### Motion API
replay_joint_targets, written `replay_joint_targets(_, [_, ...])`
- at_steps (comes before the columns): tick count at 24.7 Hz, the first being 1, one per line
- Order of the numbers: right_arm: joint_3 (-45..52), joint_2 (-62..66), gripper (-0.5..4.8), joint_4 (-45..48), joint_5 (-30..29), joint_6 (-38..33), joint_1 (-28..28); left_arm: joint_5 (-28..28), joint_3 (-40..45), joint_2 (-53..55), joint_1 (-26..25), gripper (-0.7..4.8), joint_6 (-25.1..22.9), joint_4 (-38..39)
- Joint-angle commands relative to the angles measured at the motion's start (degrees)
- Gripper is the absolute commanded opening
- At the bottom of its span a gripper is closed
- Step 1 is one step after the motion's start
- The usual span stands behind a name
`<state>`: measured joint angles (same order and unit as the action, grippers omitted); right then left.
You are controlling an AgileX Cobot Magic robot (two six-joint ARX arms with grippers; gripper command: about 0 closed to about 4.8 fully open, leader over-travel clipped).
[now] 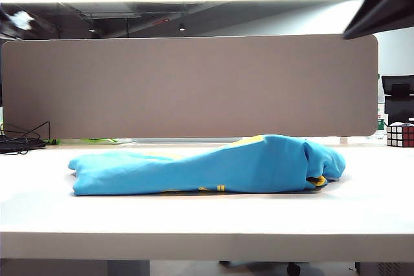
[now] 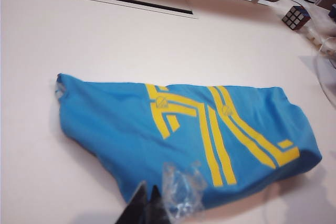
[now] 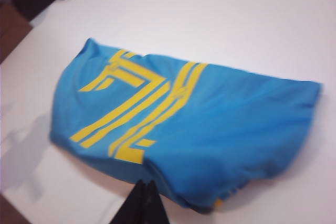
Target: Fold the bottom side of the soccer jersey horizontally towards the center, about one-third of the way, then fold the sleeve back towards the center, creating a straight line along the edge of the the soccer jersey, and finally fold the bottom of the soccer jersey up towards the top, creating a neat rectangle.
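1. far left of the exterior view, a tangle of black cables point(image 1: 22, 140) sat at the back edge of the white table point(image 1: 194, 218), in front of the long beige divider panel point(image 1: 187, 85).
2. the soccer jersey point(image 1: 213, 166) lay folded in a long, low bundle across the middle of the table, flatter on its left end and humped up on the right, where a bit of yellow lining peeked out of an opening. sky-blue fabric, couple of yellow marks along the bottom fold.
3. over on the far right, a rubik's cube point(image 1: 400, 134) stood at the back of the table, well apart from the shirt.
4. left wrist view: the jersey point(image 2: 184, 129) showed its yellow stripe pattern face up. the left gripper point(image 2: 147, 203) was at the bottom edge of the frame, dark fingertips pinched together with nothing between them, just at the near hem. the cube point(image 2: 295, 17) was in the upper right corner.
5. right wrist view (a bit blurry): same yellow stripes on the jersey point(image 3: 184, 124), and the right gripper point(image 3: 143, 198) was low in the frame, tips closed up tight and holding nothing, right by the near edge of the cloth.
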<state>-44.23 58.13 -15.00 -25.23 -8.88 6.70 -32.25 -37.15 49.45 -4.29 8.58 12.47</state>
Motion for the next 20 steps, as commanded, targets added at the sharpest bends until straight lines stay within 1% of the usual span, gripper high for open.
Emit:
replay_joint_targets(1, [8.02,-12.31,-0.05,0.26,5.4,-0.09,0.04,4.26,7.45,-12.63,0.0,-0.06,1.07,0.0])
replay_joint_targets(3, [11.34,-17.62,-0.05,0.09,6.54,-0.11,0.04,4.37,11.78,-20.22,0.02,-0.06,3.3,-0.02])
replay_joint_targets(4, [14.16,-22.32,-0.05,-0.02,8.74,-0.11,0.02,4.48,15.15,-26.21,0.28,-0.06,5.53,-0.09])
replay_joint_targets(5, [15.74,-24.96,-0.05,0.0,9.75,-0.11,0.04,4.74,17.03,-30.01,0.39,-0.06,6.36,-0.04])
replay_joint_targets(7, [19.32,-30.99,-0.05,0.26,12.13,-0.11,0.04,5.62,20.61,-38.95,0.52,-0.06,6.88,0.81])
replay_joint_targets(8, [21.86,-34.97,-0.05,0.24,15.52,-0.09,0.04,5.68,22.67,-45.07,0.66,-0.06,6.91,0.85])
replay_joint_targets(9, [23.23,-37.18,-0.05,0.31,16.9,-0.09,0.04,5.77,23.41,-47.52,0.66,-0.06,6.88,0.83])
replay_joint_targets(10, [25.4,-40.59,-0.05,0.35,18.4,-0.09,0.04,6.75,24.17,-49.4,0.66,-0.06,6.86,0.22])
replay_joint_targets(12, [27.41,-43.04,-0.05,0.76,20.35,-0.09,0.07,6.54,24.15,-48.61,0.7,-0.06,6.88,0.66])
replay_joint_targets(14, [30.62,-48.15,-0.05,0.81,22.73,0.0,0.24,6.97,24.22,-48.35,0.85,-0.06,6.43,1.27])
replay_joint_targets(18, [36.04,-57.37,-0.05,1.97,23.43,2.12,0.2,6.1,24.46,-48.35,0.87,-0.06,6.45,2.47])
replay_joint_targets(20, [37.22,-57.94,-0.05,1.86,23.43,2.16,0.13,5.84,24.46,-48.41,0.9,-0.06,6.67,5.09])
